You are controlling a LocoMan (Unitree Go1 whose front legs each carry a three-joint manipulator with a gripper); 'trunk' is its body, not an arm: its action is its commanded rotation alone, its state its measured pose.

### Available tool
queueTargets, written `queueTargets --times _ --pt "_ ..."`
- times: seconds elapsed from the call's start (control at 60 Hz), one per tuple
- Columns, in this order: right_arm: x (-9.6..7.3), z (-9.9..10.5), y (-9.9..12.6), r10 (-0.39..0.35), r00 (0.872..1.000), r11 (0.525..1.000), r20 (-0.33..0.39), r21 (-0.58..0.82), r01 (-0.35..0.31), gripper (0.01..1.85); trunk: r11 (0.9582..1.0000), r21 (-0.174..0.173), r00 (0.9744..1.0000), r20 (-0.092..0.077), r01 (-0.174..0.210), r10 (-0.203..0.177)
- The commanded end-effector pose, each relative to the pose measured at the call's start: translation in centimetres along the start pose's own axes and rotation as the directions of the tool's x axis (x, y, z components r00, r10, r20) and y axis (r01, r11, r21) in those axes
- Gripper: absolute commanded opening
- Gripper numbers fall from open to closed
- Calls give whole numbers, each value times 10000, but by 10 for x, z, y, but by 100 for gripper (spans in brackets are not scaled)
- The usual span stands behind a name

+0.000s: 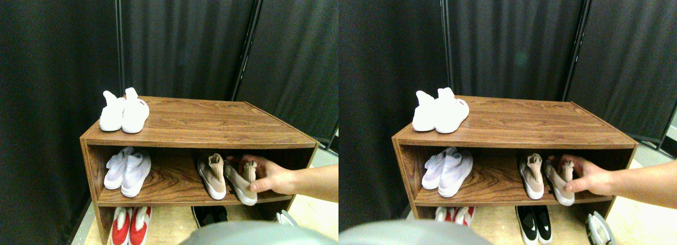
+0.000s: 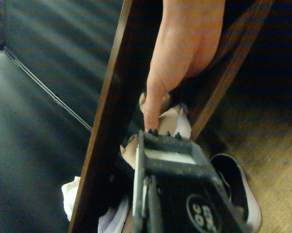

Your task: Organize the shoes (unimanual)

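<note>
A wooden shoe shelf (image 1: 211,120) stands before dark curtains (image 1: 185,38), with an open middle level and floor space beneath.

On the shelf's top board, at its left end, sits a white pair of sock sneakers (image 1: 124,112), side by side and touching.

On the middle level, left side, a pale lavender-white pair (image 1: 128,172) lies close together. On the same level, right of centre, is the tan-beige pair. The left tan shoe (image 1: 211,176) rests flat on its white sole, collar upright. The right tan shoe (image 1: 240,185) lies just beside it, angled, with its toe at the board's front edge.

A person's hand (image 1: 272,176) reaches in from the right at that level and grips the right tan shoe, thumb on its upper. The forearm extends out of the picture to the right.

On the floor below, a red-and-white pair (image 1: 129,225) stands under the left side, and the black pair (image 1: 210,215) under the middle, partly hidden.

The end effector (image 2: 160,141) appears in the wrist view as a dark jaw frame just in front of the person's finger (image 2: 153,104) and the tan knit. One black shoe with a white rim (image 2: 238,187) lies beside it on the floor. I cannot tell whether the end effector is spread or pressed together; the gap does not show.
</note>
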Motion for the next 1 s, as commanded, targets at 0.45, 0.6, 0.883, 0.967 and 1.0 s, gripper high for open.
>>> queueTargets --times 0.45,0.6,0.883,0.967,1.0 --pt "0 -8 7 238 9996 9997 155 71 -239 6 9999 73 9998 -112 154 -153" --pt "0 -7 6 171 9995 9995 277 246 -178 6 9998 82 9997 -154 200 -198" --pt "3 -6 4 203 9997 9994 159 261 -208 6 9997 105 9996 -193 213 -211" --pt "4 -6 4 173 9997 9995 176 278 -178 6 9997 123 9995 -218 224 -221" --pt "5 -7 4 166 9997 9995 192 263 -171 6 9997 126 9995 -228 231 -228"
